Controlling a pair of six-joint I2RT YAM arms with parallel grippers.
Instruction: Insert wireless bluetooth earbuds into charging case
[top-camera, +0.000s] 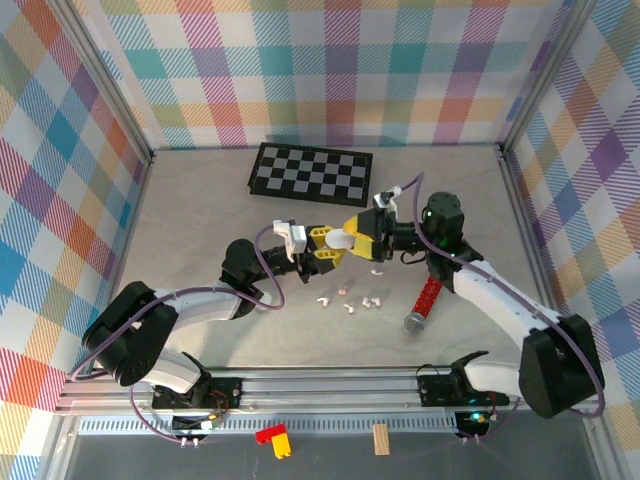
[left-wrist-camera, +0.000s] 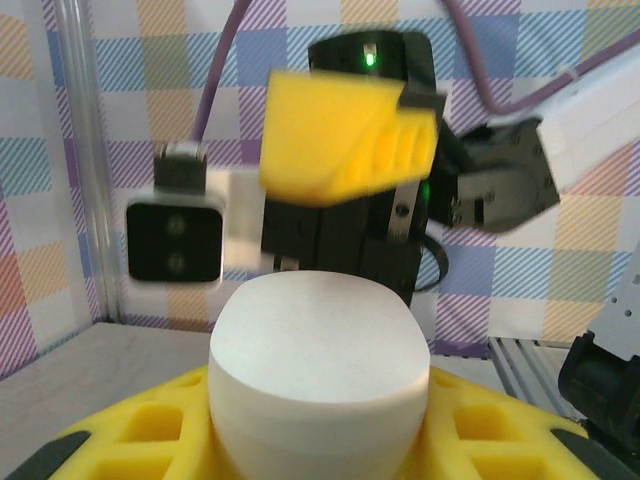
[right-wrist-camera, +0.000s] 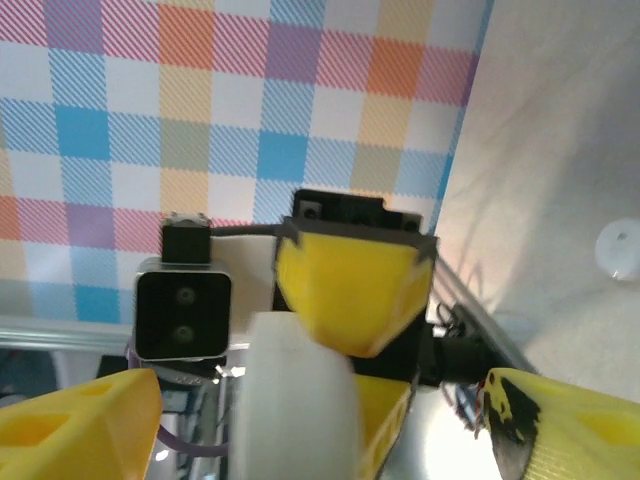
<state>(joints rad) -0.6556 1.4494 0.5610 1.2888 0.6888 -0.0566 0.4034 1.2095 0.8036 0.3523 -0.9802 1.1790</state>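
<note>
We logged left gripper (top-camera: 335, 243) clamped on the white case (left-wrist-camera: 320, 370), right gripper (top-camera: 357, 238) spread wide, both just near-side of the checkerboard (top-camera: 311, 172). Earbuds (top-camera: 349, 309) lay loose farther near-side. We judged them light, slick, tiny: pinch the bulb.

Matt, smooth plastic case (left-wrist-camera: 320, 370)
</note>
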